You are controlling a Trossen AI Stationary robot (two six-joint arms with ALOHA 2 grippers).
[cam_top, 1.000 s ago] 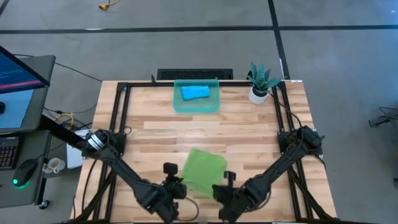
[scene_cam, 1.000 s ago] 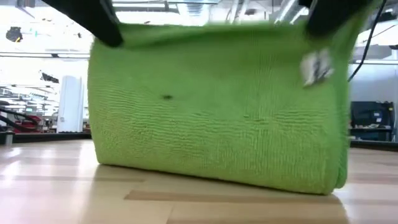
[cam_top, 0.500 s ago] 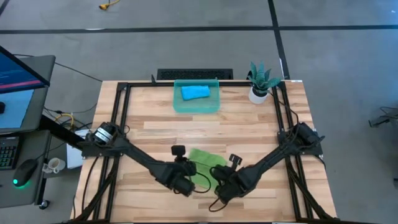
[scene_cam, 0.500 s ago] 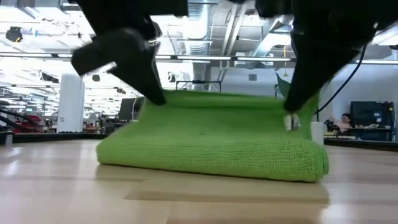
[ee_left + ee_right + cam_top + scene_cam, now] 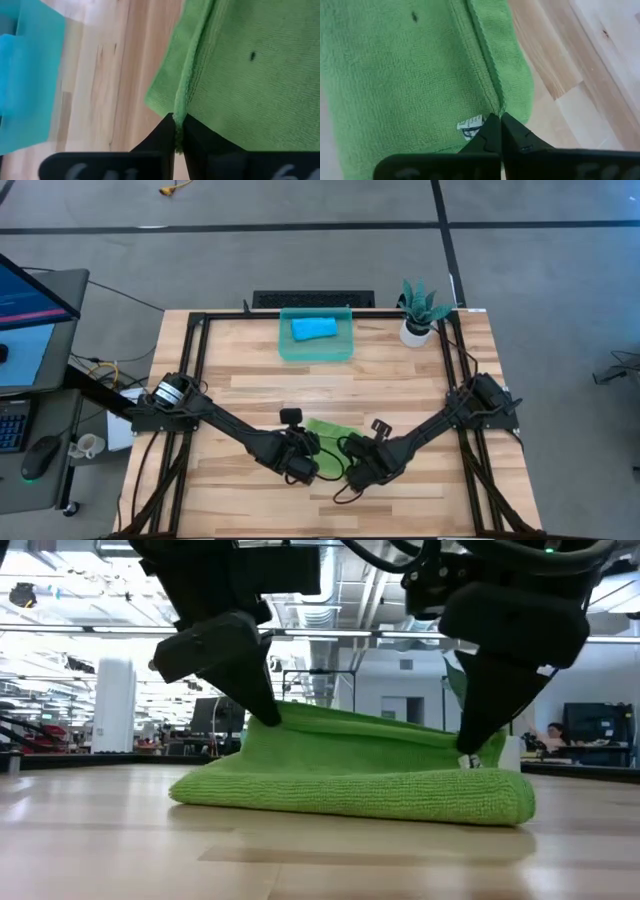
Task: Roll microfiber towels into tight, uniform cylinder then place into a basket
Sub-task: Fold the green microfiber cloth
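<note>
The lime-green towel (image 5: pixel 327 432) lies folded over on itself at the table's near middle, its rounded fold (image 5: pixel 350 802) toward the near edge. My left gripper (image 5: pixel 303 463) and right gripper (image 5: pixel 352 468) are both shut on the upper layer's hemmed edge, left and right of its middle. The sky-blue towel (image 5: pixel 313 329) lies rolled inside the teal basket (image 5: pixel 287 348) at the far middle. My left gripper pinches the green towel's hemmed edge (image 5: pixel 181 107) between its two fingers, toward the towel's left side; one layer or several, I cannot tell. The fingers slant down from above. The held edge (image 5: pixel 285 718) stands a little above the lower layer, which lies on the table. My right gripper pinches the same hemmed edge (image 5: pixel 496 106) between its two fingers, toward the towel's right side, beside the white label (image 5: pixel 470 124). The fingers slant down from above. The held edge (image 5: pixel 455 740) sits low over the lower layer, the cloth between the grippers sagging slightly.
A white pot with a green plant (image 5: pixel 418 310) stands at the far right corner. Black frame rails (image 5: pixel 190 370) run along the table's left and right sides. Bare wood lies between the green towel and the basket. A desk with a monitor (image 5: pixel 25 300) stands beside the table's left.
Both grippers have gone from the near edge toward the far edge and down, still shut on the towel's edge. The green towel, which hung upright below them, has come down and folded over on itself, its fold resting on the table.
</note>
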